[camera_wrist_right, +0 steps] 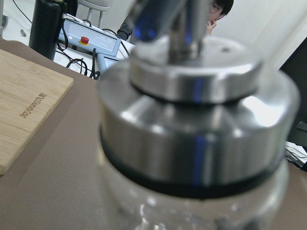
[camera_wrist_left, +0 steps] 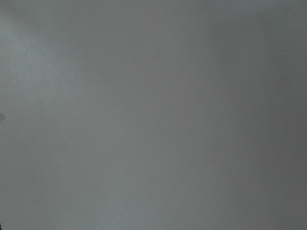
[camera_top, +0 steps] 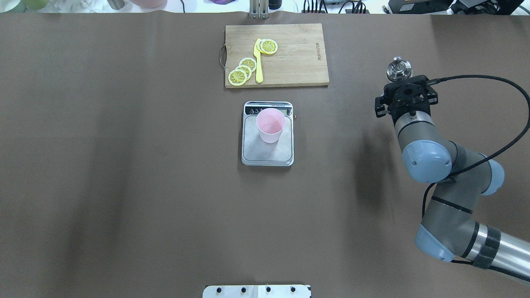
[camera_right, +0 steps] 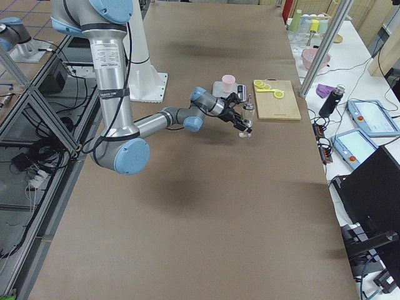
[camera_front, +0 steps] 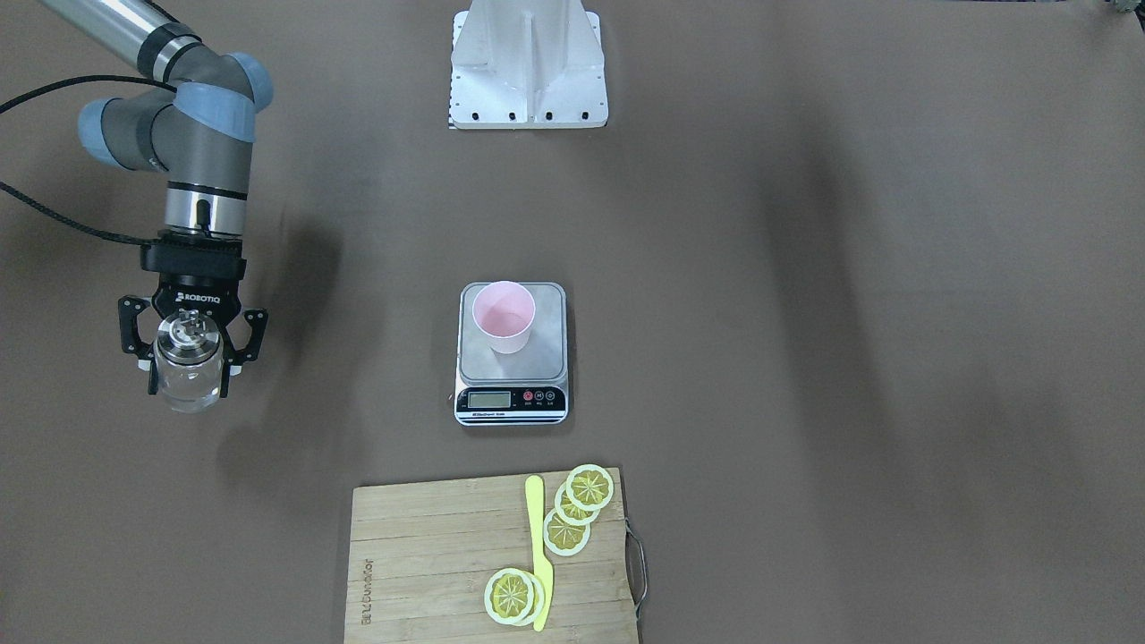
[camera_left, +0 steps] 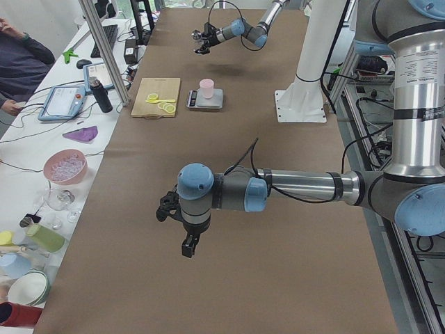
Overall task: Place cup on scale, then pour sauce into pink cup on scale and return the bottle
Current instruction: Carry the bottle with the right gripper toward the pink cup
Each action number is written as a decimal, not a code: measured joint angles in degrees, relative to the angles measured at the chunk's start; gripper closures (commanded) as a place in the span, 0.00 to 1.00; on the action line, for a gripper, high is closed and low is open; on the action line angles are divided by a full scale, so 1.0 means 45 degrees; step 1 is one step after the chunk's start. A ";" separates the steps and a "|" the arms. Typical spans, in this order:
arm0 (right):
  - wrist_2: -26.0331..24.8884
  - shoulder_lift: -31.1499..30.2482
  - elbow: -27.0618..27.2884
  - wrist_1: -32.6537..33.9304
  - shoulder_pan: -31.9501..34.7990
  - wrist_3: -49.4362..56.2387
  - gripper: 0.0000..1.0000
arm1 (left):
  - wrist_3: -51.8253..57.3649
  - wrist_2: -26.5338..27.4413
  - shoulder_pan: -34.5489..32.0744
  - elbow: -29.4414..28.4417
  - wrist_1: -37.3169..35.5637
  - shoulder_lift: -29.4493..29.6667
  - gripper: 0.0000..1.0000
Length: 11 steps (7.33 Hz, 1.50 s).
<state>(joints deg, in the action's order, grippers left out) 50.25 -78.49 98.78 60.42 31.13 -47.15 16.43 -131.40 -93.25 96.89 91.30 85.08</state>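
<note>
The pink cup [camera_front: 504, 315] stands upright on the steel platform of the scale [camera_front: 546, 358], toward its back; it shows again in the overhead view as the cup [camera_top: 271, 124] on the scale [camera_top: 256, 151]. Far to the robot's right, my right gripper [camera_front: 190, 379] is shut on the clear glass bottle [camera_front: 188, 368], which is upright with its silver cap [camera_top: 398, 69] on top. That cap fills the right wrist view as the bottle [camera_wrist_right: 192, 143]. My left gripper [camera_left: 188, 243] hangs over bare table, and it is open.
A wooden cutting board [camera_front: 429, 555] with lemon slices [camera_front: 590, 487] and a yellow knife [camera_front: 539, 555] lies beyond the scale. The white robot base [camera_front: 528, 72] stands at the near edge. A person [camera_left: 21, 62] sits at a cluttered side bench.
</note>
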 measured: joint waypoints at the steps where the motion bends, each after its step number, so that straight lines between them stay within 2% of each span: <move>1: -0.0647 0.0420 0.0063 0.1141 -0.0354 -0.0063 1.00 | -0.0010 0.0000 0.0000 -0.0016 0.0007 -0.0087 0.02; 4: -0.1926 0.1409 0.0085 0.3896 -0.1154 -0.0439 1.00 | -0.0051 0.0000 0.0000 -0.0152 0.0014 -0.0207 0.02; 8: -0.3044 0.2936 0.0083 0.8941 -0.2193 -0.2438 1.00 | -0.0057 -0.0017 0.0000 -0.0349 0.0011 -0.0215 0.02; 11: -0.3661 0.3520 0.0085 1.1513 -0.2638 -0.3113 1.00 | -0.0028 -0.0019 0.0000 -0.0554 0.0050 -0.0215 0.02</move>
<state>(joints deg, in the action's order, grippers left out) 33.78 -62.64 99.16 112.23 19.25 -61.16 16.30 -131.48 -93.25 94.40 91.53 84.11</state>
